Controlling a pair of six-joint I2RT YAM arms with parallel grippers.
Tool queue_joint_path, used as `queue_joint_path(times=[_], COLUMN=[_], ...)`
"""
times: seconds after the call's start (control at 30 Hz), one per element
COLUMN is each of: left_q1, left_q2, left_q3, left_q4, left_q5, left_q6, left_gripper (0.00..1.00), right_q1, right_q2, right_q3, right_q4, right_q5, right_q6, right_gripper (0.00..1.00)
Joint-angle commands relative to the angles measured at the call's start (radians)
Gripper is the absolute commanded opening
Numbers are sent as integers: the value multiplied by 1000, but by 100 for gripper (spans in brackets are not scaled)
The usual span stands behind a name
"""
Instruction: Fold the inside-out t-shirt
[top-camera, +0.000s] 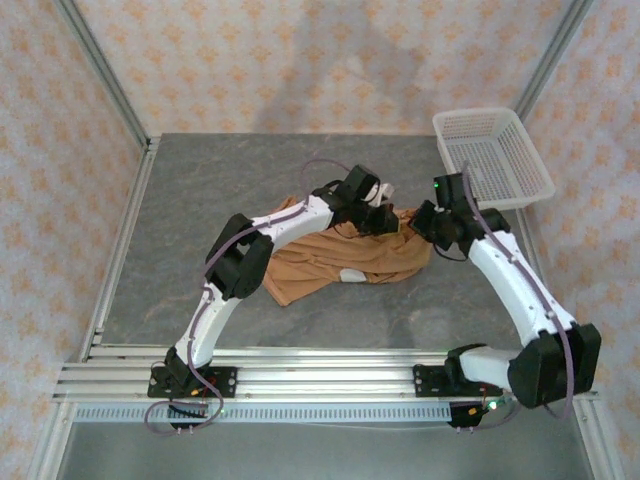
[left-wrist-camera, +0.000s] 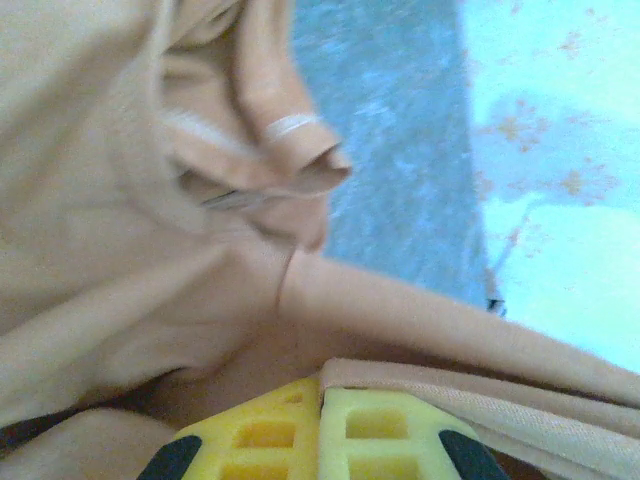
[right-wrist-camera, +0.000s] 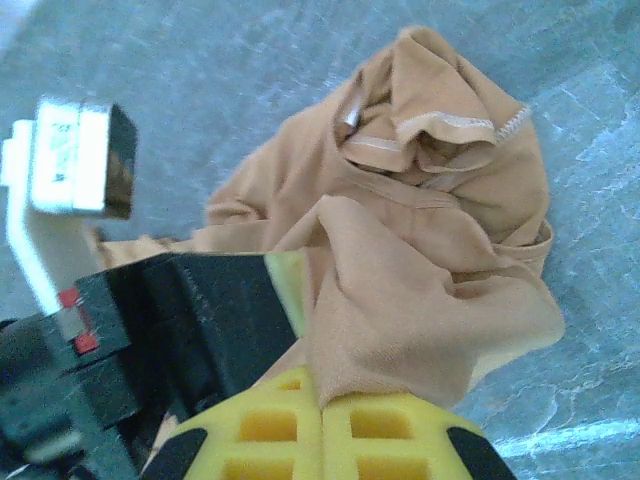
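The inside-out t-shirt (top-camera: 340, 262) lies bunched in a tan heap at the table's middle, a white label (top-camera: 352, 275) showing on it. My left gripper (top-camera: 385, 215) is at the heap's far right corner. In the left wrist view its yellow fingers (left-wrist-camera: 322, 390) are shut on a seamed hem of the t-shirt (left-wrist-camera: 120, 250). My right gripper (top-camera: 418, 222) sits just right of it. In the right wrist view its fingers (right-wrist-camera: 320, 400) are shut on a fold of the t-shirt (right-wrist-camera: 430, 250), which is lifted and crumpled, with stitched seams showing.
A white mesh basket (top-camera: 490, 155) stands at the back right, close behind the right arm. Grey tabletop (top-camera: 200, 200) lies bare to the left and back. Patterned walls enclose three sides. The left arm's black wrist (right-wrist-camera: 200, 320) sits close beside the right fingers.
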Motion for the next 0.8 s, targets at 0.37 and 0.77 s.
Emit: queue_joint_path(times=[0.37,0.77], left_q1=[141,407], left_q2=[-226,-642], left_q3=[-171,-705], left_q4=[-194,-284], left_q5=[-141,-381], left_q6=[132,262], left_gripper=[56,49], right_q1=[-148,-155], right_q2=[31,118], right_q3=[-56,-13], right_q4=[173,173], right_q5=[-251,-184], right_q6=[90,53], right_gripper=[0,0])
